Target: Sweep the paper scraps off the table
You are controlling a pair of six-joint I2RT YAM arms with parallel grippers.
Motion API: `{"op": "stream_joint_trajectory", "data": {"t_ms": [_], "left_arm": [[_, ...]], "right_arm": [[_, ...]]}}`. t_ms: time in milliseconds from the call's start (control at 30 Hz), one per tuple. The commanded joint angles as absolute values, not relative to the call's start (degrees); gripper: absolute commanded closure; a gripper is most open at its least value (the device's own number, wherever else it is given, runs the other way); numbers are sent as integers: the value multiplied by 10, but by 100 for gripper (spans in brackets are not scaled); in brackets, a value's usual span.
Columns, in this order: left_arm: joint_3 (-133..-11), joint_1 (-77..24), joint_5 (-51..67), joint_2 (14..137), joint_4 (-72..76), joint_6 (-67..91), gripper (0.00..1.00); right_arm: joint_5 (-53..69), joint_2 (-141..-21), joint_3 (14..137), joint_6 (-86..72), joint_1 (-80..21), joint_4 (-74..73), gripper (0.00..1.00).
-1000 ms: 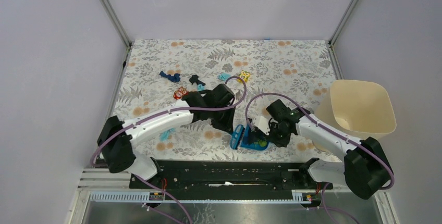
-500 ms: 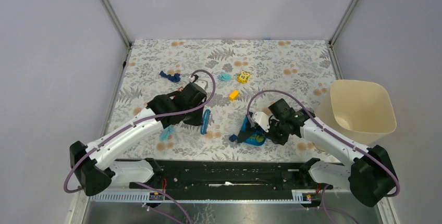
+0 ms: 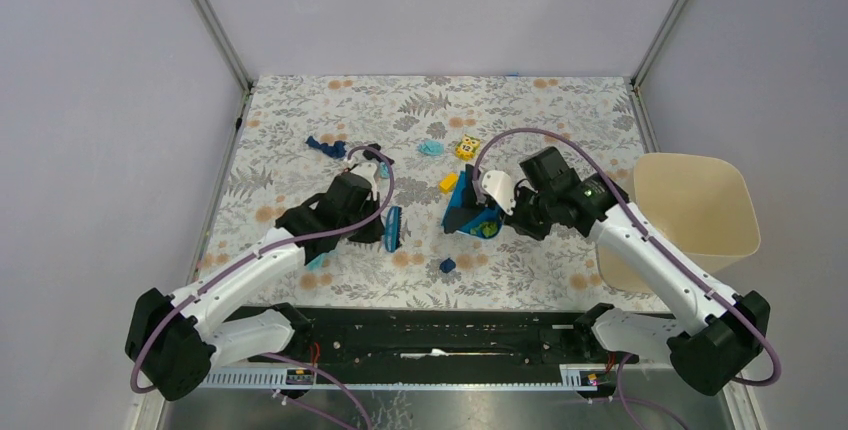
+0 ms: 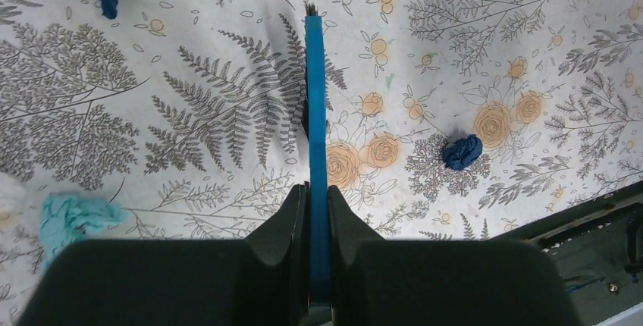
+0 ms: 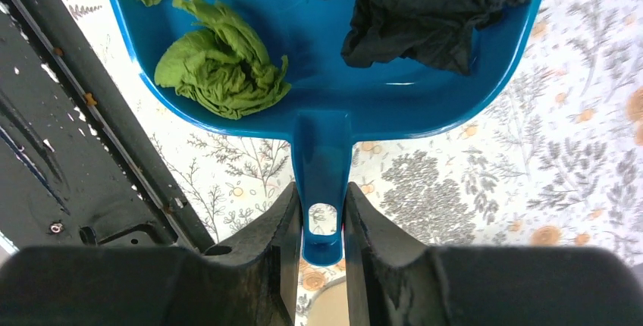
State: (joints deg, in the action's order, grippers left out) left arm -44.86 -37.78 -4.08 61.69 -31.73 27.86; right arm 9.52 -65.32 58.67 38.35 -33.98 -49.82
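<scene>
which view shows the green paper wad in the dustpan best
The right wrist view: the green paper wad lies large and sharp in the blue dustpan beside its handle. The top external view shows only a green speck; the left wrist view misses it.

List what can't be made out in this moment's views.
- Right wrist: the dustpan loses its front lip, and the dark scrap a part, to the top edge.
- Top external: what lies in the dustpan is too small to count.
- Left wrist: the brush is edge-on, its bristles barely seen; the left gripper covers part of a cyan scrap.
</scene>
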Motion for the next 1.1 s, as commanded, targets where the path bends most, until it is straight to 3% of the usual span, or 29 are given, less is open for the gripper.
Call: {"op": "stream_joint_trajectory", "data": {"t_ms": [0,500,800,1067], "left_arm": [[-421,-375,-31,599,-231,258,100],[-420,-375,-20,620,-242,244,100],[-422,-375,-3,631,-247,242,100],[-424,-375,17,633,-251,240,100]], "right_arm": [[91,-679,665,402,-343,-573,100],[53,-711,844,380,-330,-763,100],[60,-716,970,354,-214,-850,100],[-26,-686,992,325,-138,-850,100]]}}
